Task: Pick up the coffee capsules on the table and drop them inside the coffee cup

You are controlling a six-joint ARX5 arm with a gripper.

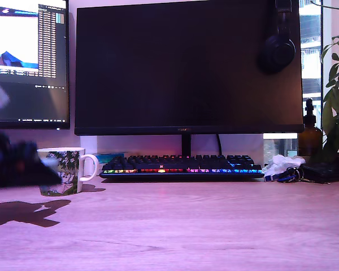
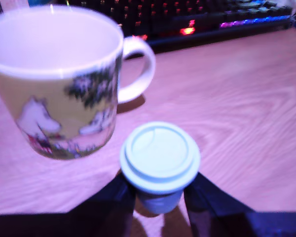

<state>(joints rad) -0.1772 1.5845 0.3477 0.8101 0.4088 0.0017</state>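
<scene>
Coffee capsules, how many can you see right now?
1. A pale capsule sits between the gripper fingers, beside the coffee cup in the wrist view. Others may be hidden; the exterior view shows none.

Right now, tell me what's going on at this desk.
A robot arm's gripper is shut on a pale coffee capsule, rim side up, carrying it beside the coffee cup. The wrist view shows the capsule next to the cup, on its handle side, not yet over the opening. The part of the cup's inside that shows looks empty. In the exterior view the arm is a dark blur at that view's left, in front of the cup. A lit keyboard sits behind on the desk.
</scene>
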